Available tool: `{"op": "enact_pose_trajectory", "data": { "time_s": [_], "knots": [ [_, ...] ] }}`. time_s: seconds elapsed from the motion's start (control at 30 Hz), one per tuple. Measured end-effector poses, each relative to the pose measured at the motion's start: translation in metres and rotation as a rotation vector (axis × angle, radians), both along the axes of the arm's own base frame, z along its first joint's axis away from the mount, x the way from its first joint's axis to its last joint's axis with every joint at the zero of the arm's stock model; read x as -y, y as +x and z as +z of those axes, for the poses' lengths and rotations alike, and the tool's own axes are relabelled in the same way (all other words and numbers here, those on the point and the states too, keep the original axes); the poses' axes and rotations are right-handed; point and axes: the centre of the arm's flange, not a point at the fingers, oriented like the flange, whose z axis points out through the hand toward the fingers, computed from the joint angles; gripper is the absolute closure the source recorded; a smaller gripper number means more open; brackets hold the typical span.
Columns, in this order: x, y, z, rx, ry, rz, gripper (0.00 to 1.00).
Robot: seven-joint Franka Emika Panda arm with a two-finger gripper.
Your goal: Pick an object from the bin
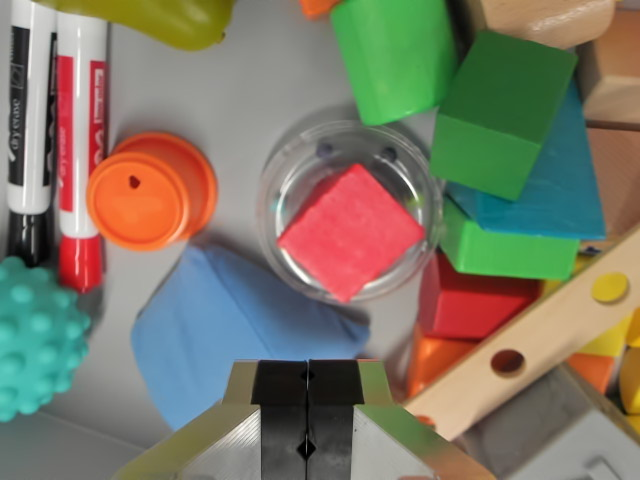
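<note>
A: How do the fingers [307,415] stand?

B: Pressed together, pad to pad, with nothing between them. They sit at the bottom middle of the wrist view, over the grey bin floor [240,90].

A: What lies nearest them?

B: A blue object [225,325], just above and toward the wrist view's left, its lower edge hidden behind the fingers. Straight above them is a clear cup [350,207] with a red cube [351,232] inside it.

A: And to either side?

B: Left of the fingers, a teal spiky ball [35,335] at the frame edge. Above it stand two markers, one black [30,120] and one red [82,150], side by side, and an orange cup [152,190] just beside the red one. Right of the fingers a wooden bar with holes [530,345] runs diagonally, lying over a red block [470,300].

A: Further up?

B: A green block [500,112] rests on a blue block [550,190], with a green cylinder [393,55] touching its left.
</note>
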Motion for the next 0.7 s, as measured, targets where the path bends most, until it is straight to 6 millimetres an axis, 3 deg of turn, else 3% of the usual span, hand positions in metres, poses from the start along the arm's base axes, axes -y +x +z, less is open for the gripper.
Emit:
{"op": "enact_pose_trajectory", "data": {
  "time_s": [0.7],
  "knots": [
    [0.001,-0.004,0.086,-0.011,-0.001,0.000,1.00]
  ]
}}
